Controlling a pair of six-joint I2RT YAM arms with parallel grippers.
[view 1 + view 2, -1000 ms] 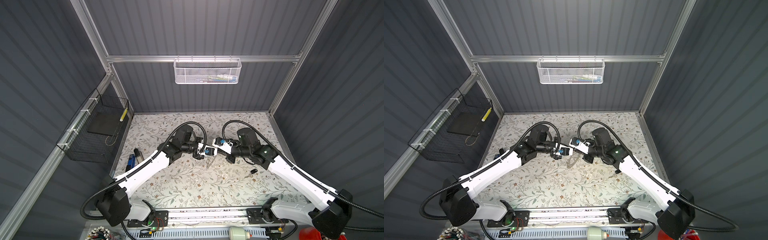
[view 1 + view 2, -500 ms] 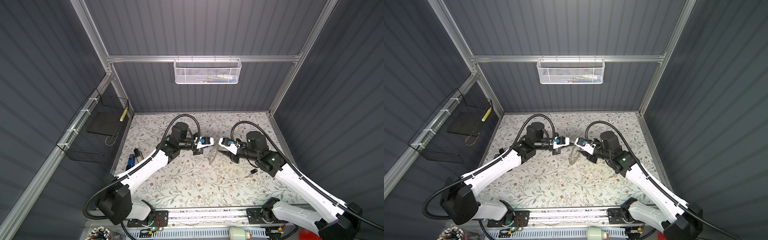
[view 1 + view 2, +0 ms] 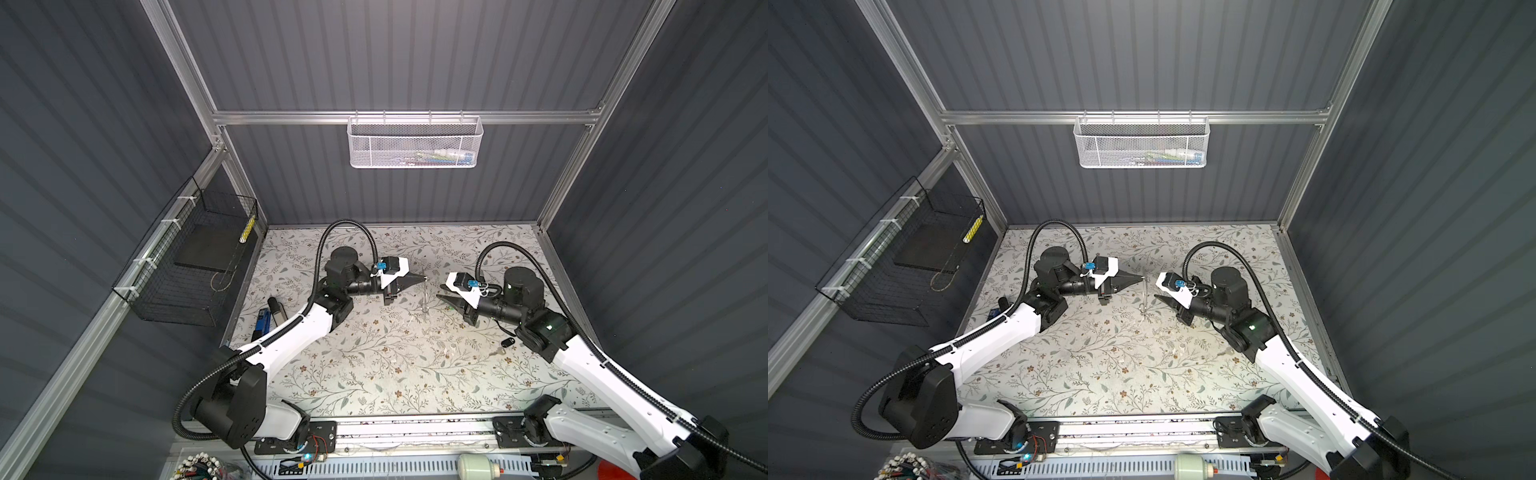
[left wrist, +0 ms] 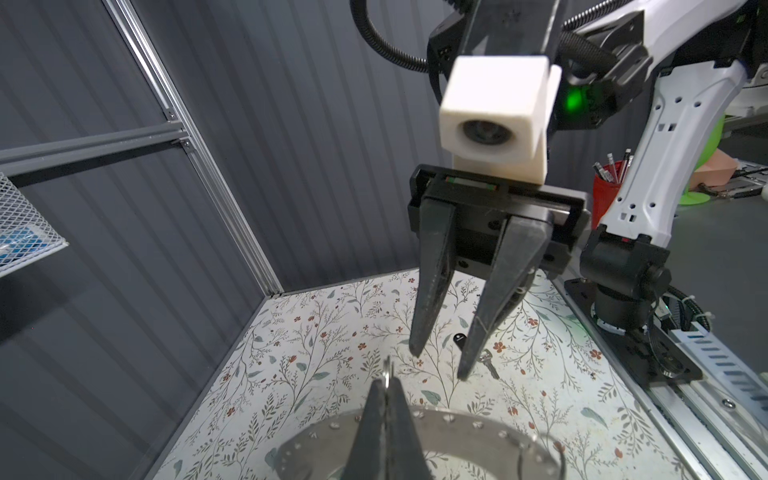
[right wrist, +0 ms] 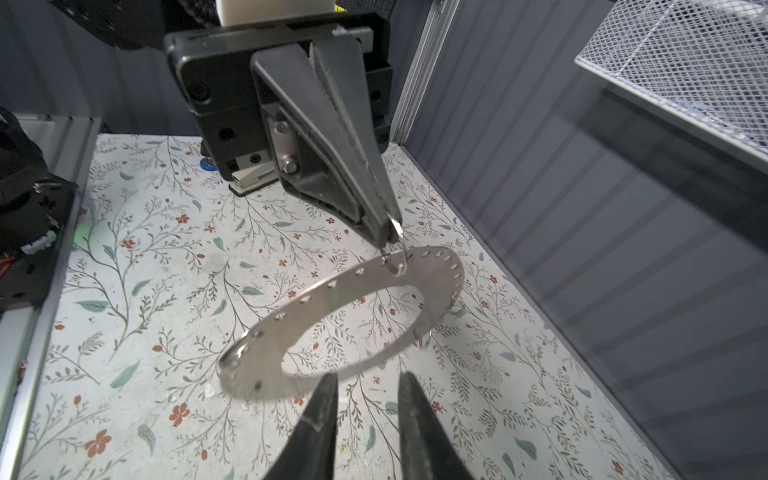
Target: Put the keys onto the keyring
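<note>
Two fingers of the left gripper (image 5: 390, 237) are pressing together on a small wire loop (image 5: 397, 259), so the keyring (image 5: 257, 365) is hanging in the air. The right gripper (image 5: 365, 386) is hovering slightly spread and empty, near its rim. The black-headed key (image 3: 507, 343) is lying on the table (image 3: 374, 374), well apart; I judge no key is threaded yet.

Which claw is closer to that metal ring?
Left. The left gripper pinches a wire loop on the ring, which dangles; the right gripper is open, facing it without touching.
</note>
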